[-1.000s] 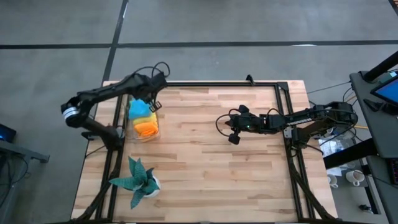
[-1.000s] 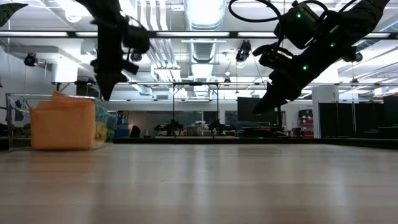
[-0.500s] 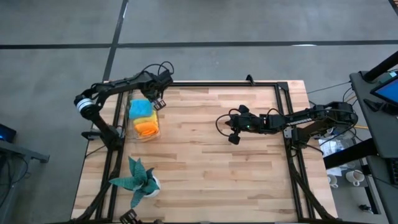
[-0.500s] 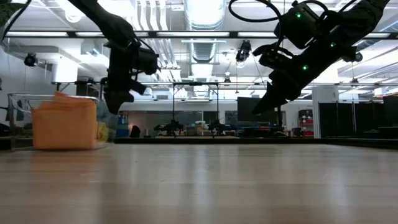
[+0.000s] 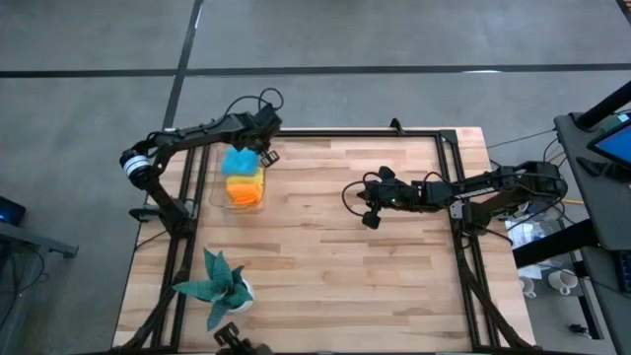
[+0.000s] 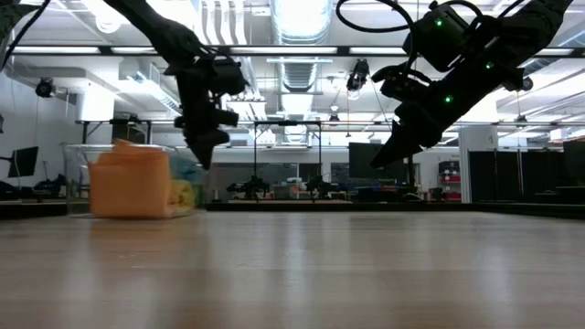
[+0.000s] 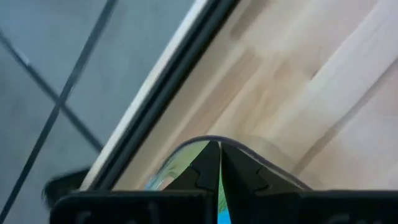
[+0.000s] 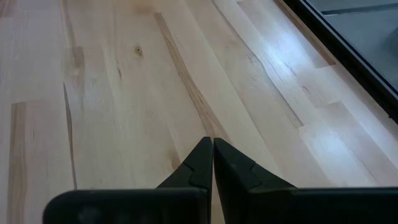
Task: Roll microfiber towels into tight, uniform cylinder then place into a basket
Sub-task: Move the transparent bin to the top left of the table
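The basket (image 5: 258, 197) is a clear container at the table's far left, resting on its base. Rolled towels lie in it: blue (image 5: 240, 161), orange (image 5: 245, 187), and a lime-yellow one (image 6: 186, 194) between them. My left gripper (image 5: 264, 155) is shut and points steeply down at the basket's far right corner; in the left wrist view its tips (image 7: 218, 149) sit just inside the curved rim (image 7: 261, 158). My right gripper (image 5: 369, 219) is shut and hangs above the middle of the table, holding nothing. My left gripper's shut fingertips (image 7: 208, 163) meet the basket at the inside of its far right corner, right at the rim (image 7: 186, 147). They come slanting down from the far left. I cannot tell whether the thin wall lies between the fingers. The basket stands upright on the table.
A teal spiky plant in a white pot (image 5: 215, 286) stands near the left front. A black metal frame (image 5: 345, 133) runs along the table's edges. Bare wood lies between the basket and my right gripper.
My left gripper has moved toward the table's right edge and sunk lower, tipping more steeply down. The basket with its towels has slid along the table toward the right with it, staying upright. The gripper has stayed shut.
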`<state>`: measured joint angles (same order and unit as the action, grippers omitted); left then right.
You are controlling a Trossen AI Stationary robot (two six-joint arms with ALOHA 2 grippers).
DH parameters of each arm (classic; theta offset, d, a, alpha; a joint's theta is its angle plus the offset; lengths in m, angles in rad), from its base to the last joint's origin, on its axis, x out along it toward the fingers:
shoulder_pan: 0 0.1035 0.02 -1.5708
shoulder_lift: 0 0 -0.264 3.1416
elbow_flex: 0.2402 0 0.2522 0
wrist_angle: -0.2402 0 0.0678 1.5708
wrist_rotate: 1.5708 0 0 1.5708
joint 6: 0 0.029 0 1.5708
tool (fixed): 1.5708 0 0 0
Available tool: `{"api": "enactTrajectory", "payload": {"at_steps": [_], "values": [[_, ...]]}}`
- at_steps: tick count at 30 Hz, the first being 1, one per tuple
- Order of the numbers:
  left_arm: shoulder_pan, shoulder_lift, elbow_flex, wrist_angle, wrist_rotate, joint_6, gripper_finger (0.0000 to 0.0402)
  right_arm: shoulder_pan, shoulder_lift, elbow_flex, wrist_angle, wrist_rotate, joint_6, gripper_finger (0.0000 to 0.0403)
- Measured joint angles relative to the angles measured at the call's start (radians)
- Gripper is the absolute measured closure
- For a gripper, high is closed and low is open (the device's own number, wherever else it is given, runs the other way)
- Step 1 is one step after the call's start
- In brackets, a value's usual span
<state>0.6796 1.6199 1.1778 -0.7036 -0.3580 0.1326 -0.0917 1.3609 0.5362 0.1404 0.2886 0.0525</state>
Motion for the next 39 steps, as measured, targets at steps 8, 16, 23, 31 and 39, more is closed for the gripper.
{"api": "enactTrajectory", "payload": {"at_steps": [8, 16, 23, 31, 39], "values": [[0.000, 0.043, 0.018, 0.144, 0.062, 0.013, 0.0402, 0.000, 0.000, 0.000, 0.000, 0.000, 0.000, 0.0394], [0.018, 0.180, 0.130, 0.295, 0.008, 0.066, 0.0401, 0.000, 0.000, 0.000, -0.001, 0.000, 0.019, 0.0394], [0.020, 0.211, 0.236, 0.298, -0.046, 0.091, 0.0401, 0.000, 0.000, 0.000, -0.001, 0.000, 0.019, 0.0394], [-0.030, 0.007, 0.277, 0.170, -0.065, 0.112, 0.0401, 0.000, 0.000, 0.000, -0.004, 0.000, 0.019, 0.0394], [-0.166, -0.315, 0.061, 0.174, 0.120, -0.047, 0.0401, 0.000, 0.000, -0.005, -0.008, 0.000, 0.039, 0.0394]]}}
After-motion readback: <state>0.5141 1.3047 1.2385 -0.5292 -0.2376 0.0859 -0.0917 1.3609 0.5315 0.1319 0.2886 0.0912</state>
